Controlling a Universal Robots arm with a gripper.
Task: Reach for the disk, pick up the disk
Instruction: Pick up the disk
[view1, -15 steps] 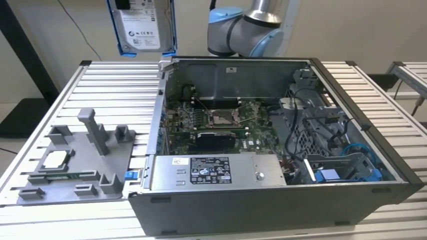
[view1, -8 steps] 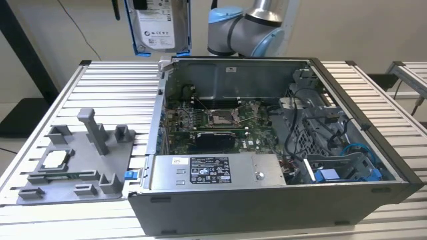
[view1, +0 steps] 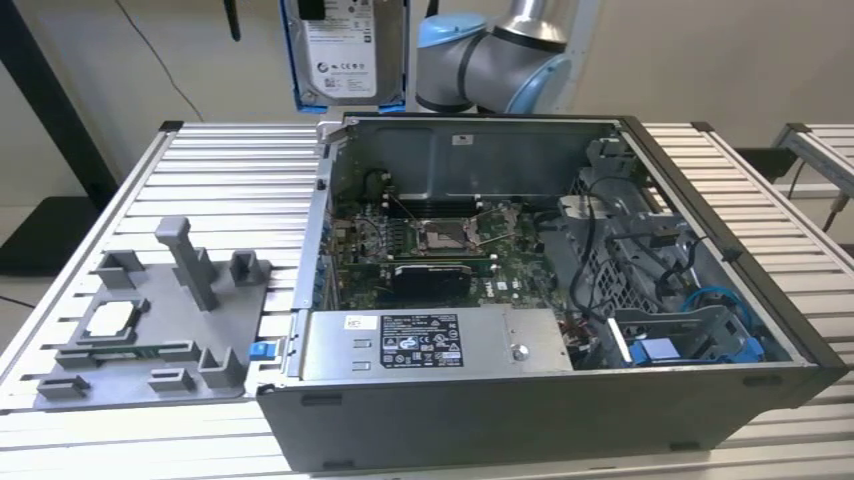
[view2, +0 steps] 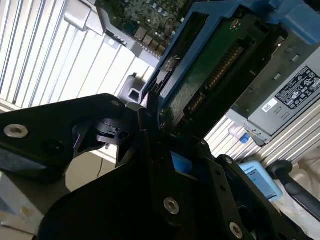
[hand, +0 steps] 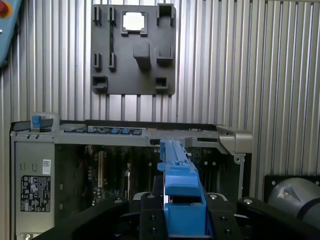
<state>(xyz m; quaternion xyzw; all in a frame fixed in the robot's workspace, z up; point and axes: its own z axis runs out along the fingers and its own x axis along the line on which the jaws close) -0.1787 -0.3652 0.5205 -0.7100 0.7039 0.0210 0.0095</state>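
up above the back wall of the open computer case (view1: 534, 410) is where i've got the disk (view1: 344, 58) in the exterior view. it hangs upright with the white label facing the camera and blue rails down both long sides, clear of the case and everything inside it. my gripper (hand: 179, 202) is clamped on it. in the first wrist view the disk shows edge-on as a blue rail running straight out between my black fingers (hand: 150, 215), one on each side, both pressed onto it. in the second wrist view the disk (view2: 215, 65) shows its green circuit-board underside, framed by the blue rail, with my black gripper frame at its near end.

down below, the case lies on its side on the slatted metal table (view1: 227, 170), open side up. the motherboard (view1: 400, 245) sits in the middle with the cpu socket (view1: 441, 237) on it. the power supply (view1: 427, 345) (the grey box with the black-and-white label) runs along the near wall. a blue drive bracket (view1: 694, 345) sits in the near corner on the exterior view's right.

on the exterior view's left of the case, a grey fixture plate (view1: 200, 340) lies flat on the table, just beside the case wall. a small square silver chip (view1: 110, 316) rests in one of its pockets. my arm (view1: 494, 55), grey with light-blue joints, stands behind the case, on the exterior view's right of the disk.
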